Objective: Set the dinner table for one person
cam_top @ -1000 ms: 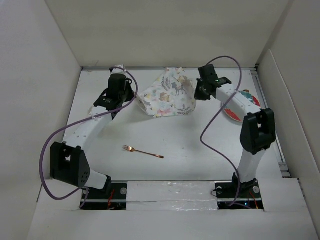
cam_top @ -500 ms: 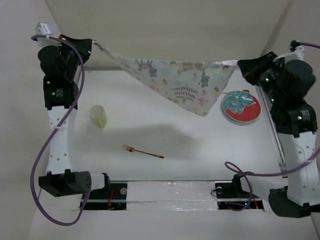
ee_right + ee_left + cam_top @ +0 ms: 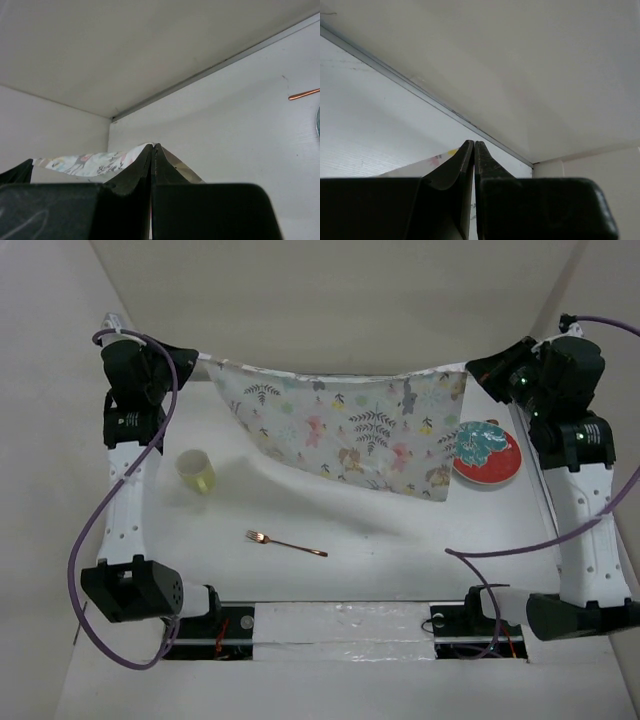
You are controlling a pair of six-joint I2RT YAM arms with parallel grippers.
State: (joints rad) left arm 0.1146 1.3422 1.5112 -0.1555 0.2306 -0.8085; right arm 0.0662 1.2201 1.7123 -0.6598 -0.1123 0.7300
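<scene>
Table [image 3: 400, 550], large, flat, white: matt, smooth, with a faint ribbed grain in the left wrist view; a dull metal strip along its far edge
White panel walls [image 3: 330, 300]: matt, smooth, board-like
Rectangular white placemat [image 3: 350, 435] printed with animals and leaves: thin, limp cloth, matt, sagging in soft folds
Slim copper-coloured fork [image 3: 287, 543]: metal, polished, shiny
Small pale yellow-green cup [image 3: 197, 472]: looks like plastic, smooth, slight sheen
Round plate [image 3: 487, 452], red rim, teal floral centre: smooth, glossy; material cannot be told
Left gripper [image 3: 473, 146] and right gripper [image 3: 151, 148], black: hard plastic by the look, matt, smooth
Purple cables [image 3: 85, 540]: smooth sheathing, slight sheen
</scene>
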